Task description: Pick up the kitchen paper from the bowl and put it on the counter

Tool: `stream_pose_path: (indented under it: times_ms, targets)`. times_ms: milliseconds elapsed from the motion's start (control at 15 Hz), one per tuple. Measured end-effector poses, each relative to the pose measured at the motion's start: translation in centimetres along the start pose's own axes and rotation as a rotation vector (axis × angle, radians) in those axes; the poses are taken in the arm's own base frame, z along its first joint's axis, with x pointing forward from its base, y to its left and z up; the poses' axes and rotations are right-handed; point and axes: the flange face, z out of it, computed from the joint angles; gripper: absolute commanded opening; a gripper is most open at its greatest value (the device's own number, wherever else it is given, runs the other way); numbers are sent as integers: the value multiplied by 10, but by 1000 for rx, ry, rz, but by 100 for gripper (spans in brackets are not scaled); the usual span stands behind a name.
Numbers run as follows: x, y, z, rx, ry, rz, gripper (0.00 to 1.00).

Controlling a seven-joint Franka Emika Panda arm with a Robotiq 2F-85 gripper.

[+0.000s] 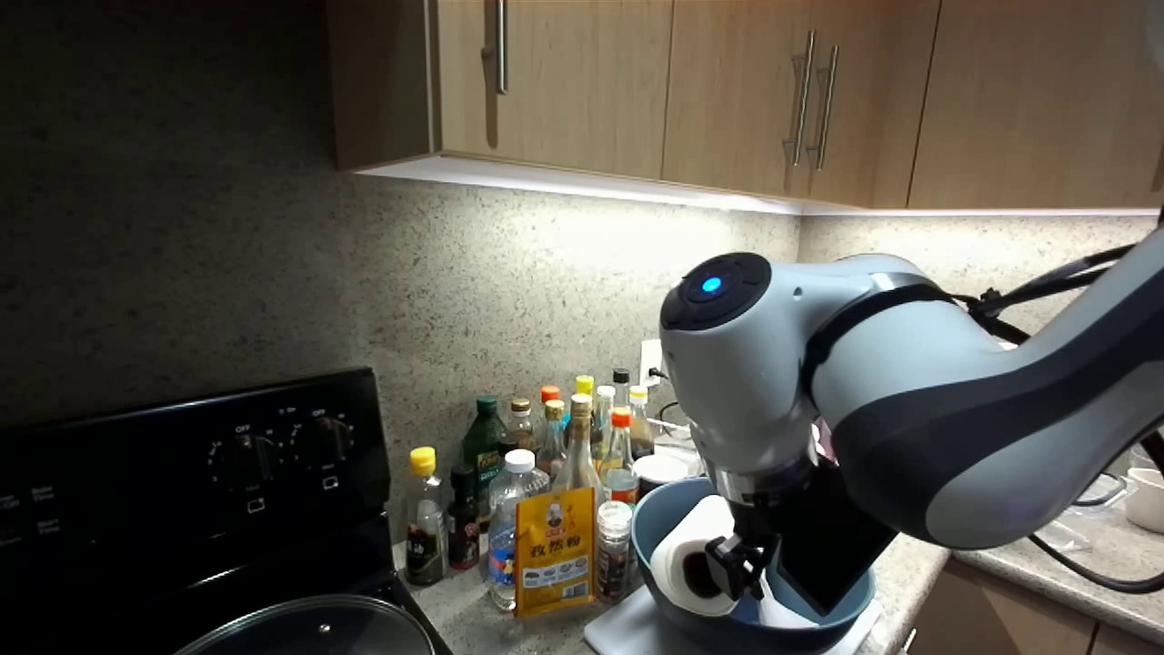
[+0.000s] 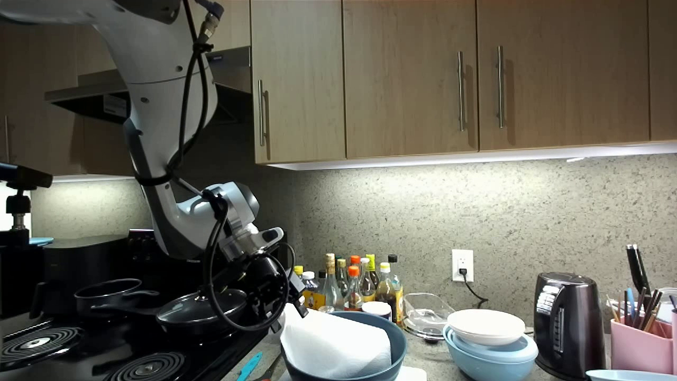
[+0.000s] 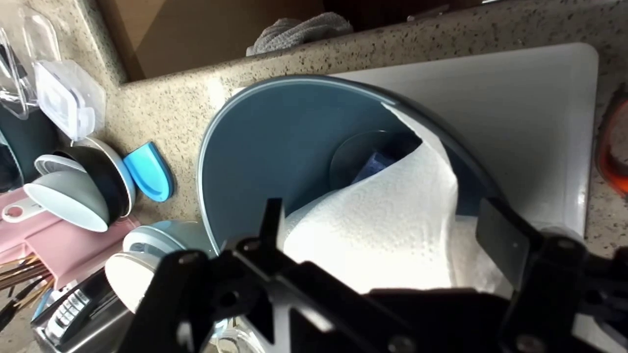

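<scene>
The kitchen paper, a thick white roll (image 1: 671, 569), lies tilted in the large blue-grey bowl (image 1: 662, 500), its hollow end at the rim. The roll (image 2: 338, 344) and bowl (image 2: 399, 346) also show in an exterior view. In the wrist view the paper (image 3: 373, 220) has a loose sheet hanging toward the far rim of the bowl (image 3: 260, 132). My gripper (image 3: 385, 228) is open with the paper between its spread fingers; a gap shows at the right finger. In an exterior view the gripper (image 1: 741, 564) is at the roll's hollow end. The counter (image 3: 167, 117) is speckled beige-grey.
A white board (image 3: 535, 113) lies under the bowl. Several sauce bottles (image 1: 580, 446) and a yellow packet (image 1: 555, 550) stand beside it. The black stove (image 2: 158, 365) adjoins. Stacked bowls (image 2: 489, 354), a kettle (image 2: 568, 323) and a pink holder (image 2: 640, 346) stand opposite.
</scene>
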Motion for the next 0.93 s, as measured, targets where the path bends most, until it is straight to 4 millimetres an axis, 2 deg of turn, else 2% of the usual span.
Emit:
stream_pose_path:
  times_ms: [400,933]
  targets:
    - [-3,-9,-4,-23,-22,-11,100]
    - [8,-20,-17,-35,-12,-15,100]
